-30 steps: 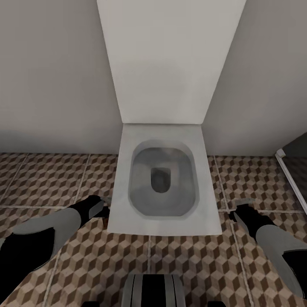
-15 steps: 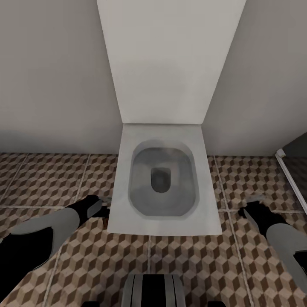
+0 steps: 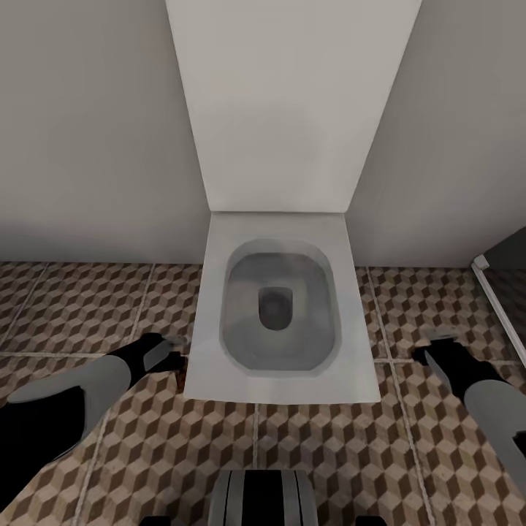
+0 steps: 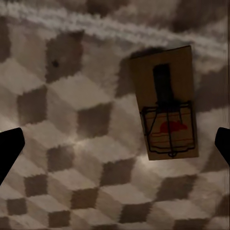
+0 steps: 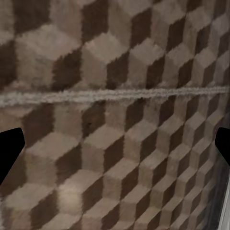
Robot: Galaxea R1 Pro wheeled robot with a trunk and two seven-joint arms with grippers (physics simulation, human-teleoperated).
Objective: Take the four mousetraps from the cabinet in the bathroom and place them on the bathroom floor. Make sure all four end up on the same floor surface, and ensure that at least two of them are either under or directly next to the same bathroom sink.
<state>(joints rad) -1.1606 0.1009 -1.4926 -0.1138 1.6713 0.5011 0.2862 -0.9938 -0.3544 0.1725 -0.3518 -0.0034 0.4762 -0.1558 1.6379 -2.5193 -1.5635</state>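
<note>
Brown mousetrap (image 4: 166, 105) flat on cube-pattern bathroom floor (image 3: 329, 453), beside toilet (image 3: 281, 314) base. No legible text; red mark only. Left gripper (image 4: 115, 143) fingers apart, empty. Right gripper (image 5: 115, 143) likewise apart over bare tile.

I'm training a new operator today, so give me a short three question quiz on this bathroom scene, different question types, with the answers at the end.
1. True or false: the mousetrap lies flat on the patterned floor.
2. Which fixture stands between the two arms: A sink, B toilet, C bathtub?
3. Fill in: both the left pincer and the right pincer have their fingers spread ____ with nothing between them.

Key: 1 true. 2 B. 3 open.
</note>
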